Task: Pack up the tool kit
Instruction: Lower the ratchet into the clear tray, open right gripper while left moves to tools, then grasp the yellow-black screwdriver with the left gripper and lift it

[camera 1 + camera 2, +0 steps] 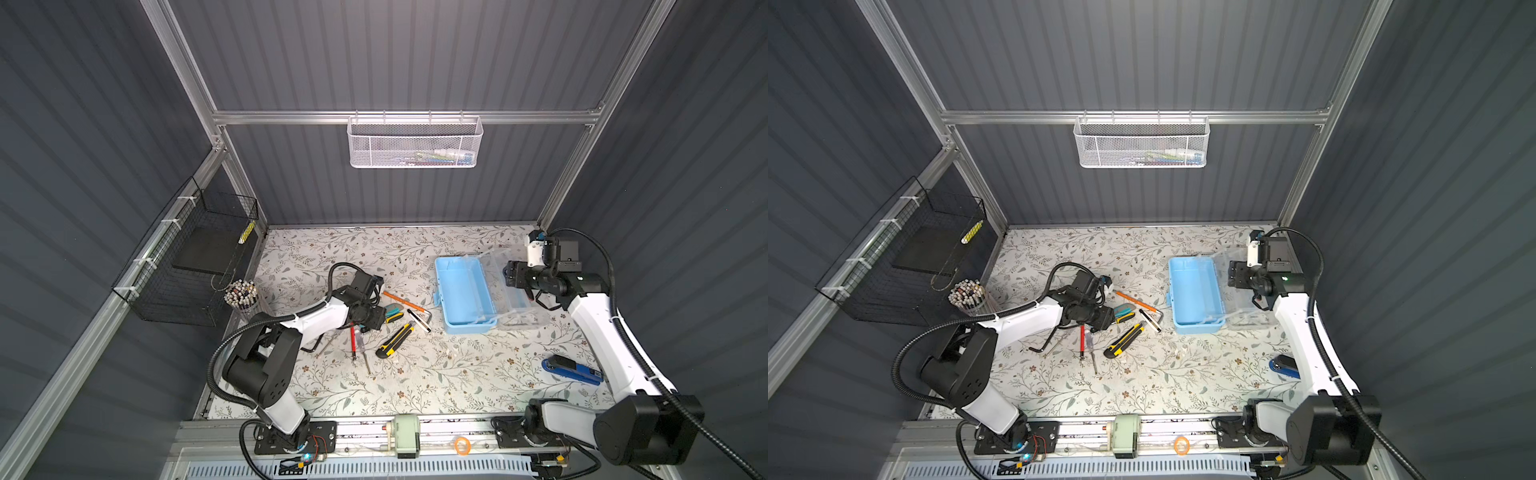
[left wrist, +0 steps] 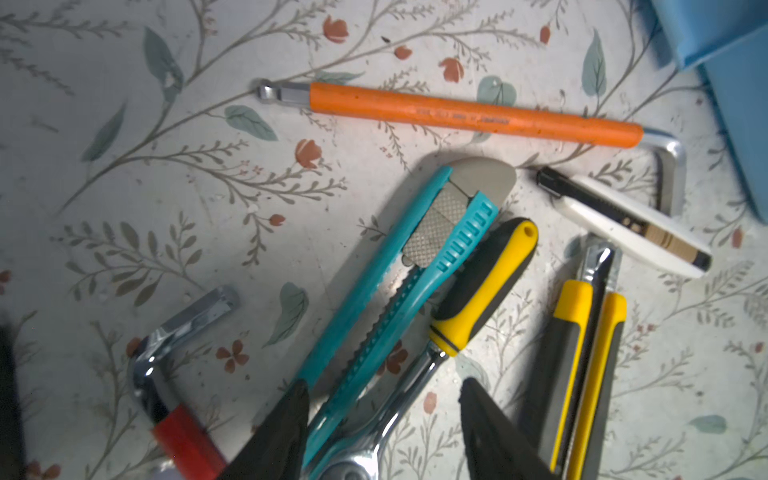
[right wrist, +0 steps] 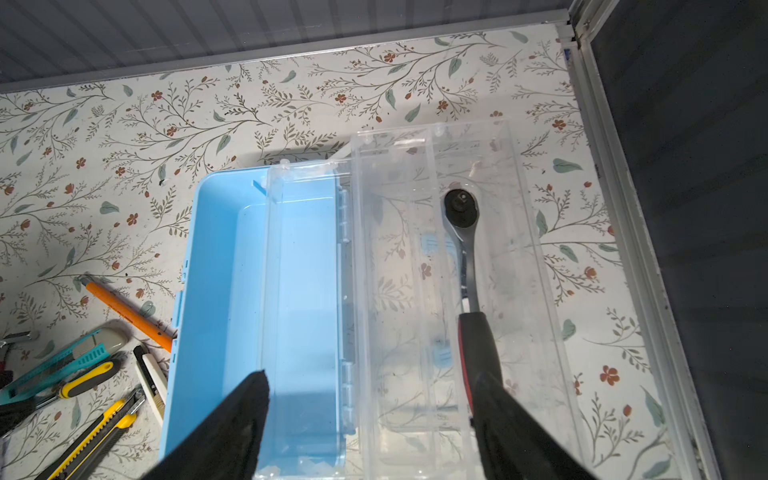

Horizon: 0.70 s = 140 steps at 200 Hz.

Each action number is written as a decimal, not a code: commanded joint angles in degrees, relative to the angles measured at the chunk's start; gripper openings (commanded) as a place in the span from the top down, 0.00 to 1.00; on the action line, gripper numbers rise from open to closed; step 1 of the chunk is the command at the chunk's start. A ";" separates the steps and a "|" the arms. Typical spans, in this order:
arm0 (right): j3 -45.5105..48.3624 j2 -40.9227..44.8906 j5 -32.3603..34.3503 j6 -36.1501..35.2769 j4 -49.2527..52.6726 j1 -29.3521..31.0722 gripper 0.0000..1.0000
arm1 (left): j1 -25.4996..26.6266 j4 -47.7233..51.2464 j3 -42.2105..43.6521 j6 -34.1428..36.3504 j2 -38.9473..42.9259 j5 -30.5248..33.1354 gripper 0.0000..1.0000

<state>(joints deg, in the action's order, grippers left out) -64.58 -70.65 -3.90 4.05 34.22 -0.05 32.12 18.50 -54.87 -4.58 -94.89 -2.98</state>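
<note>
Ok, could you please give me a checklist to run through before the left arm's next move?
1. Box open, lid folded back: ok.
2. Room in the box for tools: ok, its blue floor is bare.
3. Left tool around one thing only: not ok, the teal knife and the yellow ratchet both lie between its open jaws.
4. Left tool's fingers touching either of them: cannot tell.
5. Right tool free: ok, jaws open; the red ratchet lies in the lid.
6. Path to the box clear: ok, the right tool hangs over the lid.
</note>
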 commanded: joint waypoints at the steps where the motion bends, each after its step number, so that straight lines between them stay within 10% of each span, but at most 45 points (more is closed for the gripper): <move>1: 1.11 0.67 0.16 0.52 0.24 0.33 0.21 | 0.66 2.07 -1.73 4.13 -0.60 -0.62 0.43; 140: 1.03 -0.74 0.46 -0.80 0.05 0.25 0.19 | 2.51 4.54 -3.26 4.81 -4.46 0.65 0.60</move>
<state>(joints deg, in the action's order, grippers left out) -63.94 -71.85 -3.86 3.86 34.04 0.05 34.20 20.40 -57.23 0.05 -98.41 -3.05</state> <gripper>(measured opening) 0.812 0.373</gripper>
